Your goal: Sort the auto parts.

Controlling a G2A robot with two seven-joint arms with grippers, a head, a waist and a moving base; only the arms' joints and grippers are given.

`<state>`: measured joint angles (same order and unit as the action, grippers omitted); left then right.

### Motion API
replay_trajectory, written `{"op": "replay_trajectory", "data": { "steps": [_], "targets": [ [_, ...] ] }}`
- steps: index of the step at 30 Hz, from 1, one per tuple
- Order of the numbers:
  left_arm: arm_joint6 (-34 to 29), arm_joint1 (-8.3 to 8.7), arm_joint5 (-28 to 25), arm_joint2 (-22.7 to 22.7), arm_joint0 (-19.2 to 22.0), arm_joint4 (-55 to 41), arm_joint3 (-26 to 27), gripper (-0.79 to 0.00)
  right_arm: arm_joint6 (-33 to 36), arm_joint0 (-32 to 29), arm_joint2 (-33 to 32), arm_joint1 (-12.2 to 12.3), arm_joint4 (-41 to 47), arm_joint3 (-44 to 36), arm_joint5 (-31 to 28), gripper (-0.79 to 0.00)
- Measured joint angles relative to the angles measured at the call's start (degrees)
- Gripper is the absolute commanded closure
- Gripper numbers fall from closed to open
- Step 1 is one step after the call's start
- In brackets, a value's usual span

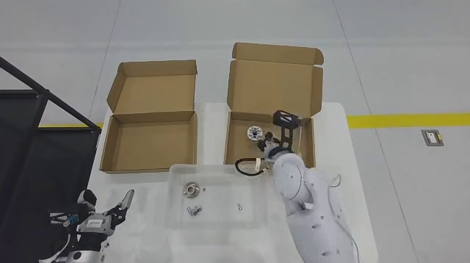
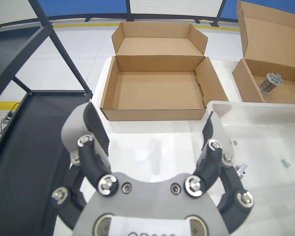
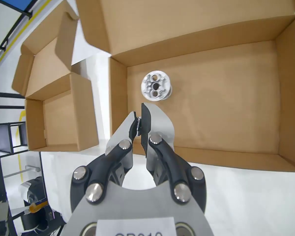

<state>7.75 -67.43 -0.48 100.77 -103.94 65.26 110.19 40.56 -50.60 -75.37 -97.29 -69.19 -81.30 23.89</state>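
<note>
My right pincer [image 3: 139, 122] is pinched narrow on a small threaded metal piece [image 3: 137, 124]. It hangs over the open cardboard box [image 3: 282, 104] just beyond the far right corner of the clear bin [image 1: 220, 217]. A round, holed metal hub [image 3: 155, 87] stands in that box, just past my fingertips. My left pincer [image 2: 150, 121] is spread wide off the bin's near left corner. In the bin lie a flanged disc [image 1: 192, 188], a small block [image 1: 194, 209] and a tiny screw [image 1: 239, 206]. A second open box [image 1: 147, 149] sits beyond the bin's far left corner.
</note>
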Motion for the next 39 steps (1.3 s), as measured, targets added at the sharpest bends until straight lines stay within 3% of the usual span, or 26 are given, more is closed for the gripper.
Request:
{"op": "replay_trajectory", "data": {
  "steps": [7,15,27,29,31,39],
  "targets": [
    [0.00,0.00,0.00,0.00,0.00,0.00,0.00,-0.785,0.39,10.63,-2.26,0.01,1.48,18.80,1.85,0.000],
    [0.00,0.00,0.00,0.00,0.00,0.00,0.00,-0.785,-0.56,18.53,-4.51,0.41,3.62,34.48,1.27,0.000],
    [0.00,0.00,0.00,0.00,0.00,0.00,0.00,-0.785,-0.19,23.07,-3.96,0.76,3.44,43.21,-0.12,0.000],
    [0.00,0.00,0.00,0.00,0.00,0.00,0.00,-0.785,-0.52,23.49,-4.00,0.78,3.84,44.00,-0.17,-0.102],
    [0.00,0.00,0.00,0.00,0.00,0.00,0.00,-0.785,-0.77,23.82,-4.02,0.81,4.24,44.66,-0.27,-0.145],
    [0.00,0.00,0.00,0.00,0.00,0.00,0.00,-0.785,-1.75,24.41,-3.94,0.91,5.15,45.99,0.48,-0.129]
  ]
}}
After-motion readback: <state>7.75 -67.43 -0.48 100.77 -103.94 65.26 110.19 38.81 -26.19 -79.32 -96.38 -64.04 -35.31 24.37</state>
